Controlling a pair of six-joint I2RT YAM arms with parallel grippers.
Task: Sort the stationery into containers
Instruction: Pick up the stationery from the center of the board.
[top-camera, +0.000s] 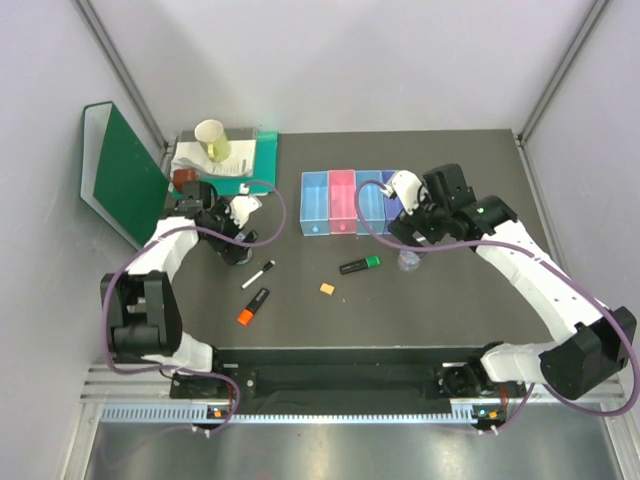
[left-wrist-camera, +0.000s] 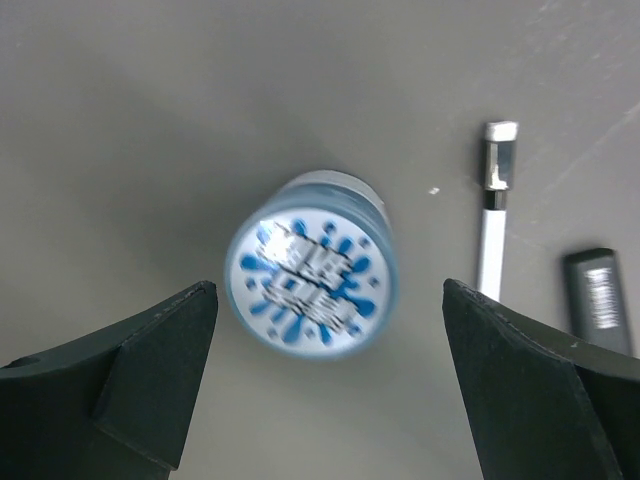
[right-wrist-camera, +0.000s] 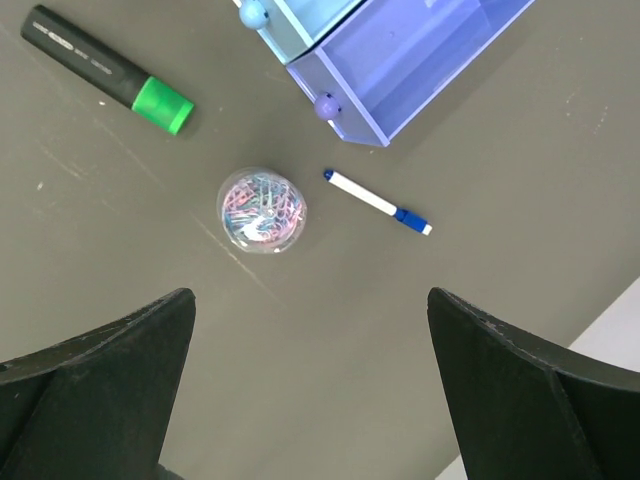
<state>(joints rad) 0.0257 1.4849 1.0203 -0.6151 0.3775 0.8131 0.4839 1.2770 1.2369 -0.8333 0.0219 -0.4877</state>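
Blue-patterned tin (left-wrist-camera: 312, 268) lies between the left gripper's (left-wrist-camera: 327, 290) wide-open, empty fingers (left-wrist-camera: 150, 380). Likely rigid, slippery: pinch its curved sides.

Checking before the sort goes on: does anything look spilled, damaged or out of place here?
Nothing stands out. The clear tub holds its coloured clips inside, the round tin looks intact, and the green-capped highlighter and a white pen lie loose beside the bins, unsorted but not damaged.
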